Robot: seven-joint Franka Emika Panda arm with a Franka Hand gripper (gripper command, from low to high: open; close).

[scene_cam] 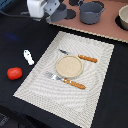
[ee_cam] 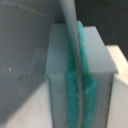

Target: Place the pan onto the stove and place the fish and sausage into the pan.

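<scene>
My gripper (scene_cam: 48,8) is at the stove's (scene_cam: 107,27) near left corner in the exterior view, shut on the rim of the blue-grey pan (scene_cam: 59,13). The pan hangs tilted over that corner, next to a dark burner disc (scene_cam: 70,14). In the wrist view the rim runs between the green pads (ee_cam: 84,55) of the gripper (ee_cam: 76,92). The white fish (scene_cam: 28,56) lies on the dark table at the exterior view's left of the placemat. The red sausage (scene_cam: 14,73) lies nearer the front, left of the fish.
A larger grey pot (scene_cam: 91,12) stands on the stove, and another vessel (scene_cam: 123,19) sits at its right end. The pale striped placemat (scene_cam: 37,82) holds a round plate (scene_cam: 68,66), a fork (scene_cam: 65,80) and a knife (scene_cam: 80,56).
</scene>
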